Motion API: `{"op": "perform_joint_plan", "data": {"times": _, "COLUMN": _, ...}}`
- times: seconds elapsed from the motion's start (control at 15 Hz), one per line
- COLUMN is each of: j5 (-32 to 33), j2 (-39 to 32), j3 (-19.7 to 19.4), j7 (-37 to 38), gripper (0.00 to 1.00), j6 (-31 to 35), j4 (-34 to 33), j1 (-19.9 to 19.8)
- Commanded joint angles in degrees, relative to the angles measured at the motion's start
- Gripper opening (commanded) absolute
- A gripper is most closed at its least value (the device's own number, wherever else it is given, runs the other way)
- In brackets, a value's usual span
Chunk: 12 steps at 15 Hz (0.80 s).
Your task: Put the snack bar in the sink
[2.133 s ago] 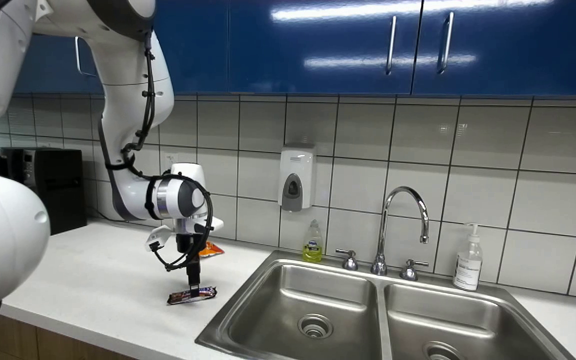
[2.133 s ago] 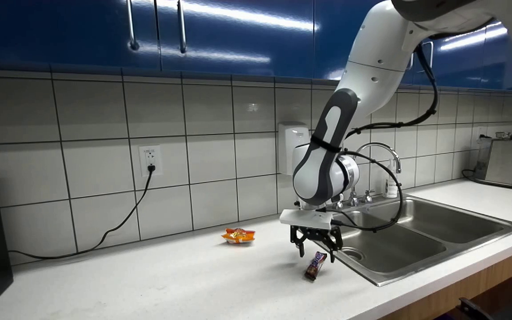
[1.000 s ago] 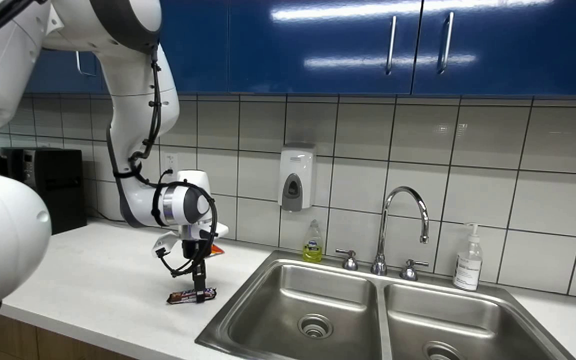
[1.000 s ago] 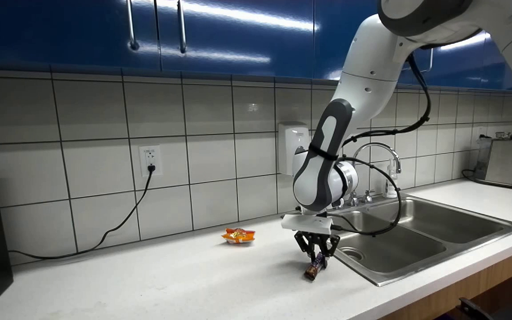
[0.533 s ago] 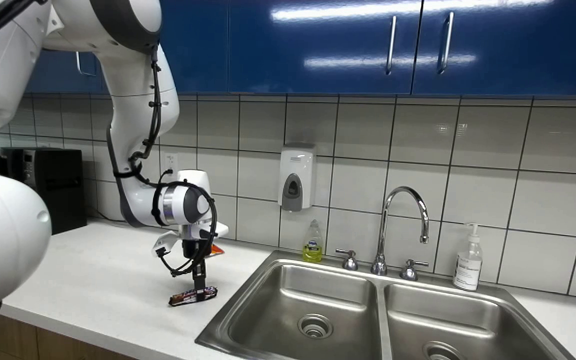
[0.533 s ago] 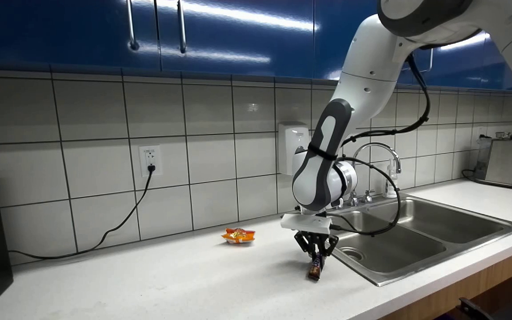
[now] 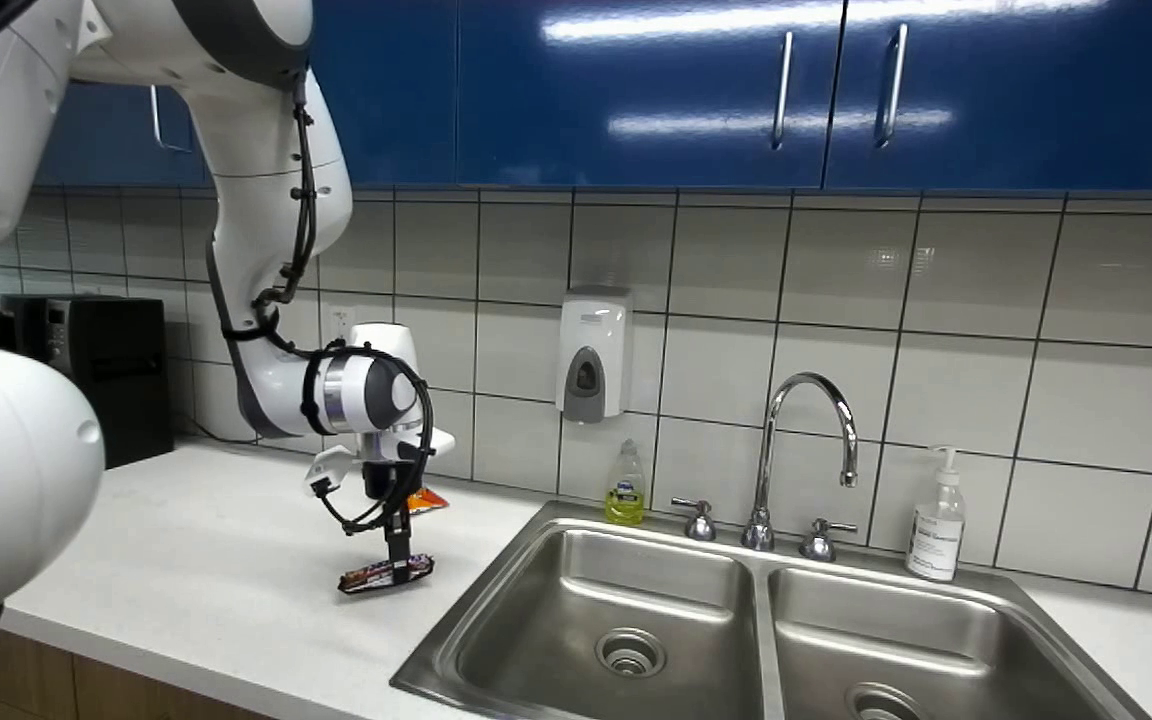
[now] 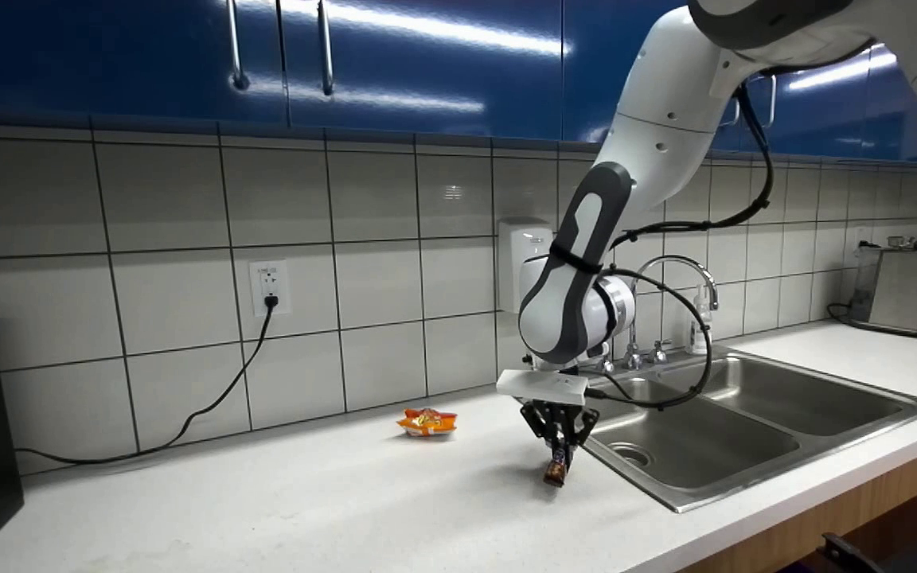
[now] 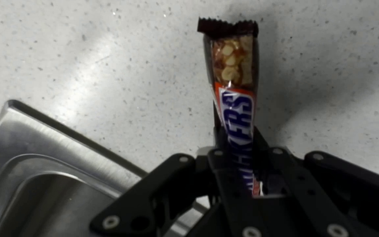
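The snack bar (image 9: pixel 237 108), in a brown, blue and red wrapper, is pinched between the black fingers of my gripper (image 9: pixel 240 134) in the wrist view. Its clear-windowed end sticks out ahead of the fingertips; the rest runs back beneath the gripper and is partly hidden. In both exterior views the bar (image 7: pixel 366 577) hangs slightly tilted, a little above the white counter, with the gripper (image 8: pixel 561 452) pointing straight down on it. The steel sink (image 7: pixel 488 605) has two basins and lies just beside the bar. Its corner (image 9: pixel 28 131) shows at the wrist view's lower left.
An orange snack packet (image 8: pixel 427 422) lies on the counter near the wall. Behind the basins stand a tall faucet (image 7: pixel 769 450), a yellow-green soap bottle (image 7: pixel 626 490) and a white pump bottle (image 7: pixel 936 535). A black machine (image 7: pixel 111 375) sits at the counter's far end.
Two seconds ago the fingers stood apart above the bar. They came down around it and shut. Since half a second ago, gripper and bar have risen slightly off the counter.
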<state>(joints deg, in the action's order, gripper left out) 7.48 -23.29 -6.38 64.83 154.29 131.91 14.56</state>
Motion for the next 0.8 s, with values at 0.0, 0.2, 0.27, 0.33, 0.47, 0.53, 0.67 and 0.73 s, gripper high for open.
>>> {"op": "perform_joint_plan", "data": {"times": 0.0, "j5": 0.7, "j2": 5.63, "j3": 0.57, "j7": -2.5, "gripper": 0.05, "j6": -4.93, "j4": 1.1, "j1": 0.02}}
{"op": "perform_joint_plan", "data": {"times": 0.2, "j5": -1.57, "j2": 7.56, "j3": 4.01, "j7": -12.62, "gripper": 0.05, "j6": -8.89, "j4": 0.77, "j1": -3.02}}
{"op": "perform_joint_plan", "data": {"times": 0.27, "j5": -2.45, "j2": 8.11, "j3": 4.92, "j7": -16.57, "gripper": 0.05, "j6": -9.69, "j4": 0.82, "j1": -3.86}}
{"op": "perform_joint_plan", "data": {"times": 0.33, "j5": -3.45, "j2": 8.65, "j3": 5.59, "j7": -20.69, "gripper": 0.05, "j6": -9.51, "j4": 1.06, "j1": -4.77}}
{"op": "perform_joint_plan", "data": {"times": 0.47, "j5": -3.84, "j2": 9.39, "j3": 5.9, "j7": -28.48, "gripper": 0.05, "j6": -10.16, "j4": 1.3, "j1": -6.08}}
{"op": "perform_joint_plan", "data": {"times": 0.53, "j5": -4.16, "j2": 9.69, "j3": 6.17, "j7": -32.39, "gripper": 0.05, "j6": -10.45, "j4": 1.38, "j1": -6.87}}
{"op": "perform_joint_plan", "data": {"times": 0.67, "j5": -4.54, "j2": 10.26, "j3": 6.03, "j7": -40.45, "gripper": 0.05, "j6": -9.91, "j4": 1.9, "j1": -8.22}}
{"op": "perform_joint_plan", "data": {"times": 0.73, "j5": -4.11, "j2": 10.57, "j3": 5.48, "j7": -44.06, "gripper": 0.05, "j6": -9.54, "j4": 2.23, "j1": -8.5}}
